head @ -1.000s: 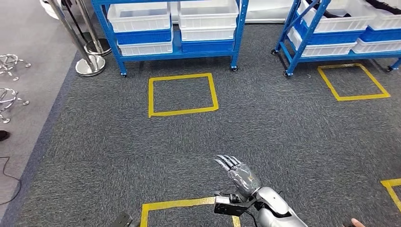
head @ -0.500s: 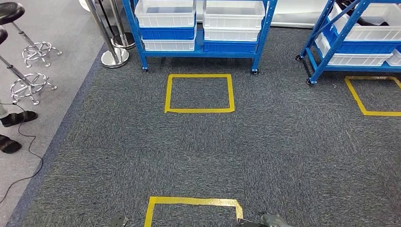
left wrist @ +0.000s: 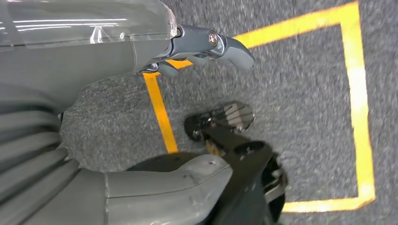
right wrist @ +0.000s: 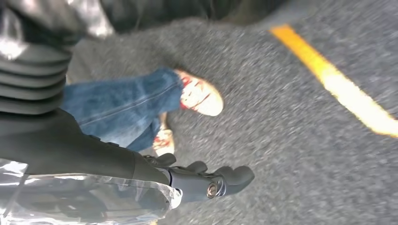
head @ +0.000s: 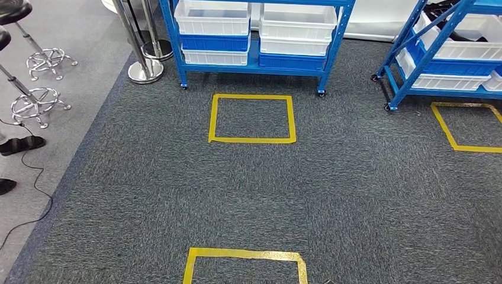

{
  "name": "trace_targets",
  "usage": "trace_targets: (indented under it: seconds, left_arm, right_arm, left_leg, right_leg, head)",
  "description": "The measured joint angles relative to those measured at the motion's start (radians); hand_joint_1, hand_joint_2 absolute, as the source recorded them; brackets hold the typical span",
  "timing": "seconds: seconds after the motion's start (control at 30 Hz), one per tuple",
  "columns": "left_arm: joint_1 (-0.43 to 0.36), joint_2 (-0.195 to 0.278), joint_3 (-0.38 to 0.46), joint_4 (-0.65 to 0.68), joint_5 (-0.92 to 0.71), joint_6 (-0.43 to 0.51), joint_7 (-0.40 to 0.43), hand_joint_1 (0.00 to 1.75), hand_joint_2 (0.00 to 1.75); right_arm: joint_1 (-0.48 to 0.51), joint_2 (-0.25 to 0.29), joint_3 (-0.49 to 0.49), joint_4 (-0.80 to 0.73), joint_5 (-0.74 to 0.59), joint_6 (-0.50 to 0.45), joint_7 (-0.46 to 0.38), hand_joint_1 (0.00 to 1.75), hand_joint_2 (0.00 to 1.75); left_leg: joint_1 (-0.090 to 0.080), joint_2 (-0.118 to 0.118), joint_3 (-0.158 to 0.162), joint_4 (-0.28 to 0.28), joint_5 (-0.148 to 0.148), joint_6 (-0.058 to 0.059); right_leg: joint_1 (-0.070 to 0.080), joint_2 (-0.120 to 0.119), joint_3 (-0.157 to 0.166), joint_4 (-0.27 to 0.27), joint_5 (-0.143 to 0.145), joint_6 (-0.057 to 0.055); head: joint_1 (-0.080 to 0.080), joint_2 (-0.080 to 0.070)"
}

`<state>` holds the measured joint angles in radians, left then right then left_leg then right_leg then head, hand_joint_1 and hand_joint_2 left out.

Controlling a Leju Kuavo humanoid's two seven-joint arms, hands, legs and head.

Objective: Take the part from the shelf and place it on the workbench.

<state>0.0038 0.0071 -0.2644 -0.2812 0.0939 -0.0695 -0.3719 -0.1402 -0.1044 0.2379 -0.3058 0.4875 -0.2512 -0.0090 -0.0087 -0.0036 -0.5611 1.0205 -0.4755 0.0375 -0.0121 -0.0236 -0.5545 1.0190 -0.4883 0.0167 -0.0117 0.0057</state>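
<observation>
A blue shelf [head: 254, 70] on castors stands ahead, loaded with white bins [head: 213, 18] and blue bins [head: 214, 42]. A second blue shelf [head: 408, 65] stands at the right, with dark items in an upper white bin [head: 456, 32]. I cannot make out a single part from here. My left hand [left wrist: 206, 42] hangs over the carpet holding nothing, thumb extended. My right hand [right wrist: 206, 183] also hangs low with loosely extended fingers and nothing in it.
Yellow taped squares mark the grey carpet: one before the shelf [head: 251, 141], one near my feet [head: 245, 254]. Chrome stanchions [head: 145, 71], stools [head: 35, 103] and a cable lie left. A person's shoe [head: 21, 145] is at far left; a jeans leg [right wrist: 122, 108] stands beside my right hand.
The camera has moved: the whole scene has shifted right. My right arm, raised in front of me a second ago, has dropped to my side.
</observation>
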Motion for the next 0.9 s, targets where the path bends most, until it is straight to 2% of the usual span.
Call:
trace_targets:
  seconds: [0.1, 0.3, 0.83, 0.87, 0.9]
  left_arm:
    - [-0.009, 0.001, -0.007, 0.004, -0.013, 0.006, -0.002, 0.0, 0.0]
    - [-0.046, 0.006, -0.009, 0.004, -0.005, 0.033, 0.003, 0.0, 0.0]
    - [-0.017, -0.007, -0.014, 0.003, 0.006, 0.068, 0.028, 0.0, 0.0]
    - [-0.015, -0.008, -0.014, 0.003, 0.007, 0.07, 0.032, 0.0, 0.0]
    - [-0.014, -0.008, -0.014, 0.003, 0.008, 0.072, 0.035, 0.0, 0.44]
  right_arm:
    - [-0.001, 0.012, -0.012, 0.0, 0.008, 0.035, -0.021, 0.0, 0.0]
    - [-0.014, 0.025, -0.015, 0.0, 0.057, 0.081, -0.01, 0.0, 0.0]
    - [0.02, 0.028, -0.015, 0.021, 0.042, 0.051, -0.006, 0.0, 0.0]
    - [0.021, 0.028, -0.015, 0.023, 0.037, 0.049, -0.009, 0.0, 0.44]
    - [0.022, 0.028, -0.015, 0.024, 0.033, 0.048, -0.012, 0.0, 0.87]
  left_leg:
    - [0.0, 0.0, 0.0, 0.0, 0.0, 0.0]
    - [0.0, 0.0, 0.001, 0.0, 0.0, 0.0]
    - [0.001, 0.0, 0.0, 0.0, 0.0, -0.001]
    - [0.001, 0.0, 0.0, 0.0, 0.0, -0.001]
    - [0.001, 0.0, 0.0, 0.0, 0.0, -0.001]
  right_leg:
    - [0.0, -0.001, 0.0, -0.001, 0.0, 0.0]
    - [0.001, -0.001, 0.0, 0.0, 0.0, 0.0]
    - [0.002, 0.0, -0.001, 0.001, -0.001, 0.001]
    - [0.002, 0.0, -0.001, 0.001, -0.001, 0.001]
    - [0.002, 0.0, -0.001, 0.001, -0.001, 0.001]
  head:
    - [0.0, 0.0]
    - [0.0, 0.0]
    - [0.0, 0.0]
    - [0.0, 0.0]
    - [0.0, 0.0]
